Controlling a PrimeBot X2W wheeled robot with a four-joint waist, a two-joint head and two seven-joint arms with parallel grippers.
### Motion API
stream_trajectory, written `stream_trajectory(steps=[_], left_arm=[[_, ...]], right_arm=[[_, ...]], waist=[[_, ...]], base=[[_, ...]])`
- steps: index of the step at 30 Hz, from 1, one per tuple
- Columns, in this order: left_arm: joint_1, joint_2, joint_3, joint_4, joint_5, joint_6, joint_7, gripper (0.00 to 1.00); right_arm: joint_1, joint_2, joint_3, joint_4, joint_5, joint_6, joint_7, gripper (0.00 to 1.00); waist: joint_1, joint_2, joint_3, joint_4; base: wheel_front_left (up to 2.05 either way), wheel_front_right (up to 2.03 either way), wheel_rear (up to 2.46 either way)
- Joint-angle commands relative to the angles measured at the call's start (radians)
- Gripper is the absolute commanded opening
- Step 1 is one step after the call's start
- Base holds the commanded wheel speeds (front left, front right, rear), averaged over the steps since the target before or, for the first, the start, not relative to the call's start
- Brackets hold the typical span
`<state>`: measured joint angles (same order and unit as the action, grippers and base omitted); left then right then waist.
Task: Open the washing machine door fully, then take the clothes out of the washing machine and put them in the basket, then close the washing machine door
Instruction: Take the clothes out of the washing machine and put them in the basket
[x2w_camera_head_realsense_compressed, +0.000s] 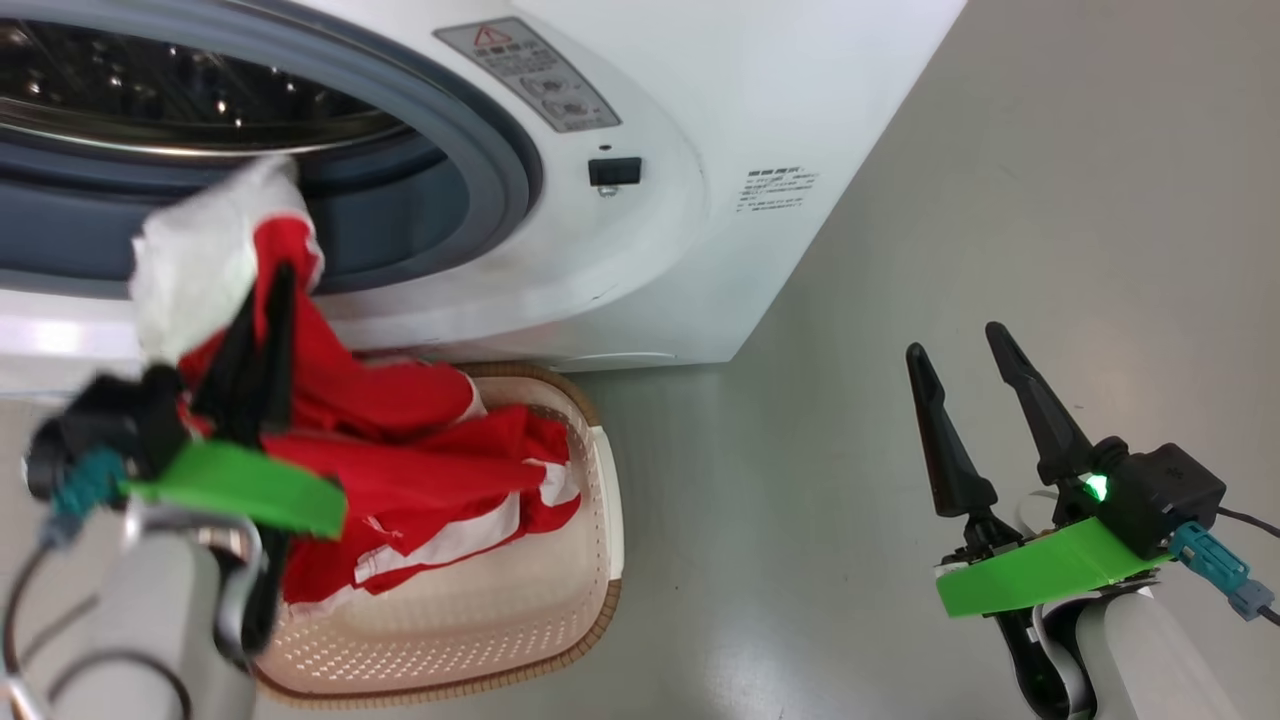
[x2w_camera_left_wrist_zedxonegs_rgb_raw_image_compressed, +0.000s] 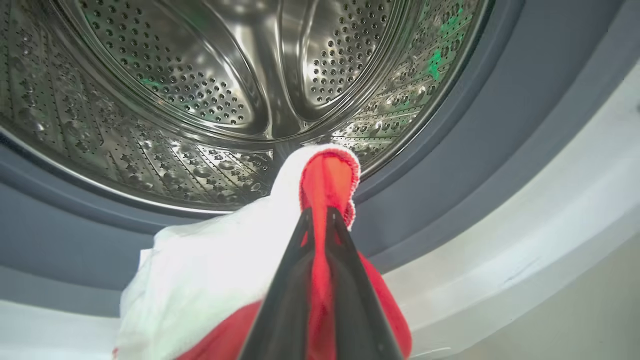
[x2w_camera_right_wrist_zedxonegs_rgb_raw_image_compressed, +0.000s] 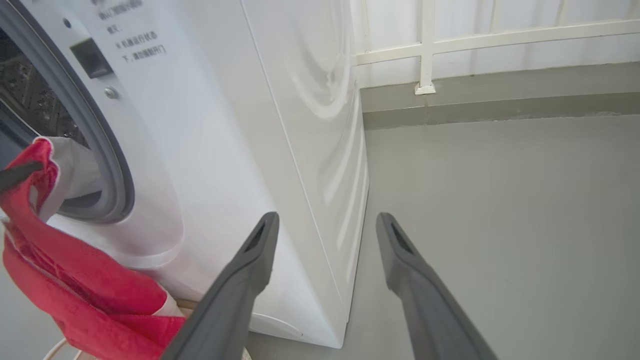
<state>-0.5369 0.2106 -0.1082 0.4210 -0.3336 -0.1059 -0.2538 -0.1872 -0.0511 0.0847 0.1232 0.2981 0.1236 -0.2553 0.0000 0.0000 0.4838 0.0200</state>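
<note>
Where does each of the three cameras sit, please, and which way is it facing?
Head view: on the robot's head, facing down at the washing machine front, basket and floor; left tool shut on the clothes, right tool open.
Left wrist view: on the left wrist, facing into the steel drum along its closed fingers.
Right wrist view: on the right wrist, facing past the machine's side toward a white railing, between its spread fingers.
Shared: all three show the clothes at the grey door seal.
</note>
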Motion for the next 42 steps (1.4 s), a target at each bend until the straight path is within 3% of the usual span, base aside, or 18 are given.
stream_trajectory(steps=[1, 8, 15, 28, 40, 42], left_arm=[[0.029, 0.026, 0.041, -0.040, 0.014, 0.001, -0.008, 0.00], [0.235, -0.067, 0.107, -0.157, 0.063, -0.016, -0.008, 0.00], [0.281, -0.101, 0.076, -0.083, 0.084, -0.024, -0.008, 0.00], [0.145, -0.048, -0.071, 0.218, 0.033, -0.025, -0.008, 0.00], [-0.024, -0.016, -0.141, 0.470, -0.055, -0.025, -0.008, 0.00], [-0.037, -0.013, -0.147, 0.487, -0.067, -0.025, -0.008, 0.18]], right_arm=[[0.016, 0.001, 0.025, -0.020, 0.005, 0.007, -0.006, 1.00], [0.027, 0.001, 0.030, -0.019, 0.007, 0.007, -0.006, 1.00], [0.023, 0.001, 0.035, -0.021, 0.005, 0.007, -0.006, 1.00], [0.013, 0.001, 0.042, -0.035, 0.012, 0.007, -0.006, 1.00], [-0.016, 0.001, 0.045, -0.049, 0.016, 0.007, -0.006, 1.00], [-0.019, 0.001, 0.045, -0.049, 0.016, 0.007, -0.006, 1.00]], waist=[[0.0000, 0.0000, -0.007, 0.001], [0.0000, 0.0000, -0.022, -0.001], [0.0000, 0.0000, -0.010, -0.006], [0.0000, 0.0000, 0.049, -0.054], [0.0000, 0.0000, 0.114, -0.074], [0.0000, 0.0000, 0.116, -0.075]], base=[[0.00, 0.00, 0.00], [0.00, 0.00, 0.00], [0.00, 0.00, 0.00], [0.00, 0.00, 0.00], [0.00, 0.00, 0.00], [0.00, 0.00, 0.00]])
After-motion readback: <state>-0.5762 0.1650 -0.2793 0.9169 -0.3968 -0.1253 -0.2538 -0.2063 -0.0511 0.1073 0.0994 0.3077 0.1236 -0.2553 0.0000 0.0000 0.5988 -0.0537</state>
